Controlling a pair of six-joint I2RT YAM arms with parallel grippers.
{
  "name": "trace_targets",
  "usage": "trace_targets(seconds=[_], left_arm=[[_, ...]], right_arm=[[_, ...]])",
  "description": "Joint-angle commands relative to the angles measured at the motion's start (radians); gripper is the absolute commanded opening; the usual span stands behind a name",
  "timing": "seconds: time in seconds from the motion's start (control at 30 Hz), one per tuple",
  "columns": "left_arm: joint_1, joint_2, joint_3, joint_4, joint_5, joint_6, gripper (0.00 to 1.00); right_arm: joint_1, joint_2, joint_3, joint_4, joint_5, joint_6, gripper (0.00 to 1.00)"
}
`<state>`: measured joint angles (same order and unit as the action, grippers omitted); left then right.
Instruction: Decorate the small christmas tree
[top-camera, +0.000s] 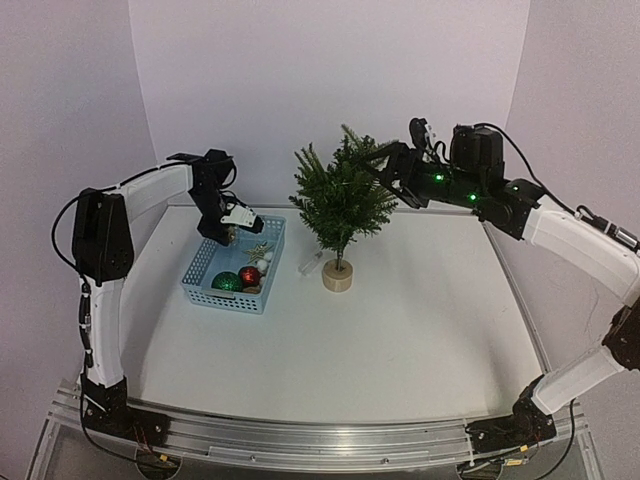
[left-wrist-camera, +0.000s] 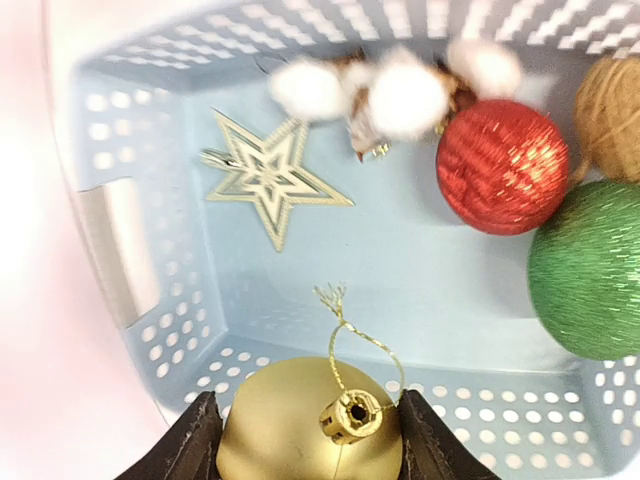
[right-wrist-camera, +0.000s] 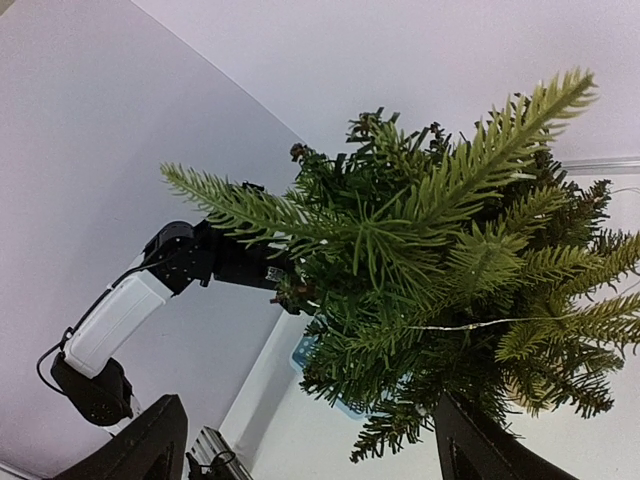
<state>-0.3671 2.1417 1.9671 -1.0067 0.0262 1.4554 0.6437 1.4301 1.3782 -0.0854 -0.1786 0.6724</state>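
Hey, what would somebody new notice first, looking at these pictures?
The small christmas tree stands in the middle of the table, with the right gripper open around its upper branches. To its left, inside a blue basket, the left gripper is closed on a gold bauble. A red bauble, a green bauble and a pale gold star lie beside it.

the basket (top-camera: 228, 298) holding baubles (top-camera: 226, 282) sits on the table (top-camera: 400, 330) just left of the small christmas tree (top-camera: 340, 200).
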Motion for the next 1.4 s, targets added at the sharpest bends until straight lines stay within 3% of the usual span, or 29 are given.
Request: trace_targets(seconds=[0.0, 0.2, 0.43, 0.83, 1.0, 1.37], left_arm=[[0.005, -0.150, 0.029, -0.017, 0.123, -0.084, 0.49], [-0.008, -0.247, 0.069, 0.011, 0.245, -0.162, 0.50], [-0.079, -0.241, 0.295, -0.077, 0.364, -0.227, 0.51], [-0.163, -0.195, 0.451, 0.034, 0.424, -0.333, 0.52], [-0.191, -0.208, 0.442, -0.060, 0.457, -0.293, 0.53], [-0.212, -0.193, 0.349, 0.060, 0.422, -0.279, 0.53]], right_arm=[[-0.003, 0.010, 0.050, 0.014, -0.017, -0.017, 0.85], [-0.003, 0.010, 0.048, 0.013, -0.009, -0.022, 0.85], [-0.010, 0.001, 0.041, 0.013, 0.003, -0.043, 0.85], [-0.021, -0.034, -0.001, 0.013, 0.029, -0.043, 0.86], [-0.021, -0.042, -0.013, 0.013, 0.040, -0.041, 0.86], [-0.023, -0.025, 0.009, 0.013, 0.021, -0.041, 0.86]])
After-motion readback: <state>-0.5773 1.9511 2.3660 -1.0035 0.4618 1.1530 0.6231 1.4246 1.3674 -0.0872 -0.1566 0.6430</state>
